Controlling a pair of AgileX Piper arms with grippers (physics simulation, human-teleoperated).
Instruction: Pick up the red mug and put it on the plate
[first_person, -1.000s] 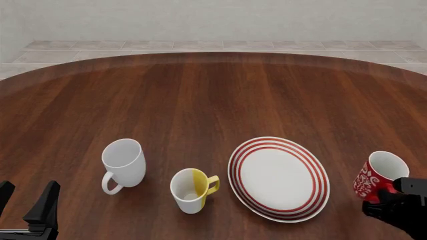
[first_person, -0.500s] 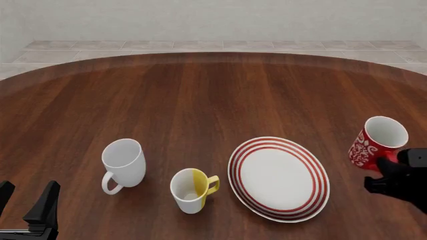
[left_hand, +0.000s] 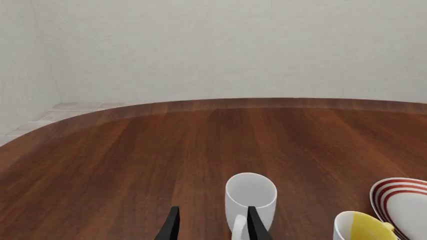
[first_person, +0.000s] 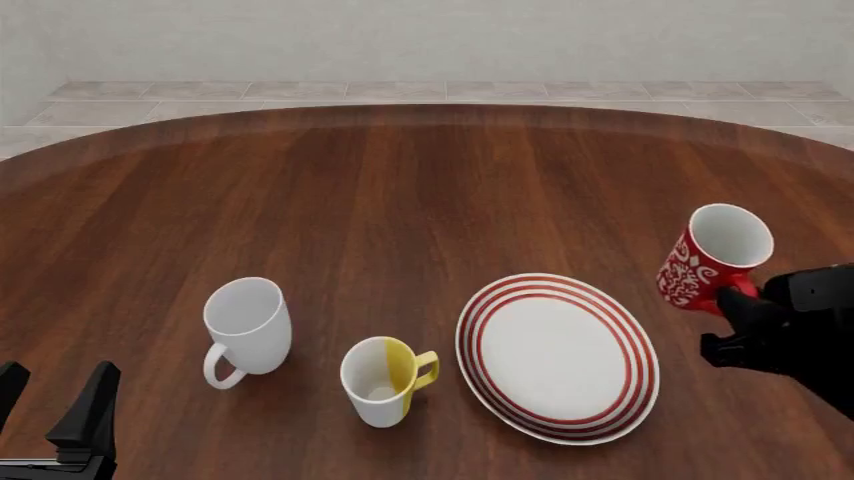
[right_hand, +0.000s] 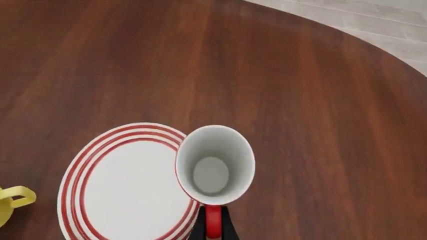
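Note:
The red mug (first_person: 714, 258), red with a white swirly pattern and white inside, hangs tilted in the air just right of the plate (first_person: 558, 357). My right gripper (first_person: 737, 297) is shut on its red handle. In the right wrist view the red mug (right_hand: 213, 165) is seen from above, its rim over the right edge of the plate (right_hand: 127, 185), with the right gripper (right_hand: 213, 231) clamped on the handle. My left gripper (first_person: 51, 402) is open and empty at the near left. It also shows in the left wrist view (left_hand: 213, 227).
A plain white mug (first_person: 250, 325) stands left of centre, just ahead of the left gripper (left_hand: 251, 197). A white-and-yellow mug (first_person: 383, 380) stands beside the plate's left edge. The table's rounded far edge (first_person: 427, 108) meets a tiled floor.
My right gripper has lifted the red mug off the table and carried it up and leftward, closer to the plate. The left arm has not moved.

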